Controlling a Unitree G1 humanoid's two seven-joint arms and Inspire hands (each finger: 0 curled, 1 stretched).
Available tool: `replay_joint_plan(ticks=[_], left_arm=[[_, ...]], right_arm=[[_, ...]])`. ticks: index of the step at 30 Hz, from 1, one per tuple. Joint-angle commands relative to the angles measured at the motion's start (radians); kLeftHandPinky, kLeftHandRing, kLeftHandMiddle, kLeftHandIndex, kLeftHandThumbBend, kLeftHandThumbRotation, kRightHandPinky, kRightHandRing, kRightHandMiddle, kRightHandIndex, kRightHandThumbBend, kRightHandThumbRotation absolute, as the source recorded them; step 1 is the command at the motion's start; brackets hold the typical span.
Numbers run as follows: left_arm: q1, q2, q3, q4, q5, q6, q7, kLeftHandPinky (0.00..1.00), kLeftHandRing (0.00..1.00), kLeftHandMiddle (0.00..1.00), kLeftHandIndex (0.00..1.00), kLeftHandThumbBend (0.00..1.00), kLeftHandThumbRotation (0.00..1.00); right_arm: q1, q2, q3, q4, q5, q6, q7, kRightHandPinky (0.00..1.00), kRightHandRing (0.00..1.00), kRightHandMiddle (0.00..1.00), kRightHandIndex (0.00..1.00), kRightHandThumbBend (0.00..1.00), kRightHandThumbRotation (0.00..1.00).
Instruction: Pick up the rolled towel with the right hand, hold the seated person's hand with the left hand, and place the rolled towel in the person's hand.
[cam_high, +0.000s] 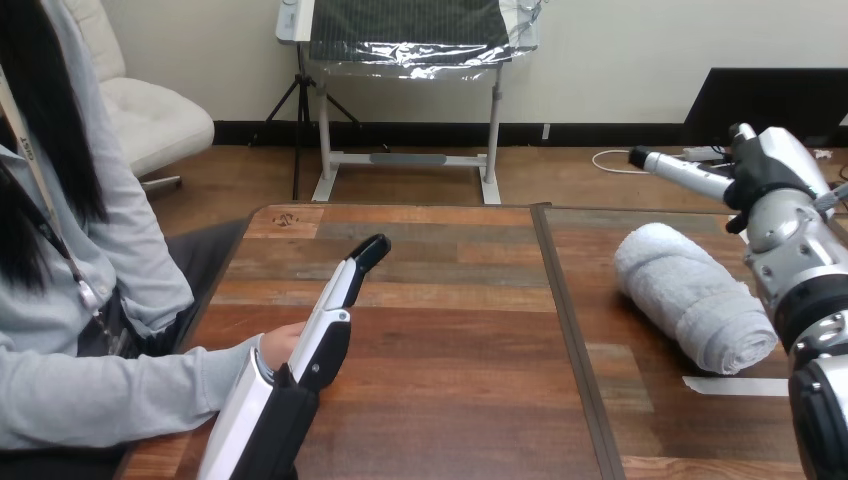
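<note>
Left robot hand (325, 335) is released: its fingers (352, 272) are straight, seen edge-on, pointing up and away toward the far right, and holding nothing. It rises from the view's bottom edge over the near left part of the desk (450, 330). The person's hand (282, 342) lies at the desk's left side, just behind this robot hand's palm and partly hidden by it; only the back of the hand shows past the end of the grey sleeve (150, 385). No finger or thumb of the robot hand is seen curled round the person's hand; whether the two touch cannot be told.

Right robot hand (765, 180) is raised at the view's right edge, above the far right part of the desk. It is also released: one finger (685, 172) is extended straight toward the left, and nothing is in its grasp.

Towel (690, 300) is rolled, white, and lies on the right section of the desk, right of the seam (565, 320) that divides the top, its axis running from far left to near right. It sits below the right robot hand, apart from the extended finger; the right arm (805, 290) stands just beside its near end. A strip of white tape (735, 385) lies flat on the desk just nearer than that end
</note>
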Motion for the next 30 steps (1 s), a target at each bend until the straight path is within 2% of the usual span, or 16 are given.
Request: replay_joint_plan(ticks=[1,6,13,19,26,30], left_arm=[[-0.021,-0.001,-0.010,-0.017,-0.032,-0.019,-0.005,1.00,1.00,1.00,1.00,1.00,0.74],[-0.019,-0.002,-0.015,-0.013,-0.044,-0.025,-0.010,1.00,1.00,1.00,1.00,1.00,0.73],[-0.013,-0.005,-0.015,-0.019,-0.048,-0.026,-0.018,1.00,1.00,1.00,1.00,1.00,0.73],[-0.003,-0.012,-0.010,-0.038,-0.045,-0.020,-0.021,1.00,1.00,1.00,1.00,1.00,0.74],[0.006,-0.010,-0.009,-0.051,-0.049,-0.026,-0.024,1.00,1.00,1.00,1.00,1.00,0.74],[0.011,-0.009,-0.007,-0.055,-0.049,-0.033,-0.027,1.00,1.00,1.00,1.00,1.00,0.74]], right_arm=[[-0.065,0.012,0.017,0.011,-0.017,0.002,0.005,0.56,1.00,1.00,1.00,1.00,0.73],[-0.049,0.017,0.041,0.014,-0.034,0.003,0.019,0.57,1.00,1.00,1.00,1.00,0.75],[-0.025,0.031,0.045,0.018,-0.033,0.011,0.035,0.56,1.00,1.00,1.00,1.00,0.74],[-0.006,0.042,0.063,0.021,-0.043,0.022,0.041,0.48,1.00,1.00,1.00,1.00,0.73],[0.021,0.053,0.099,0.024,-0.076,0.021,0.049,0.33,1.00,1.00,1.00,1.00,0.73],[0.033,0.059,0.113,0.025,-0.090,0.025,0.054,0.15,1.00,1.00,1.00,1.00,0.74]])
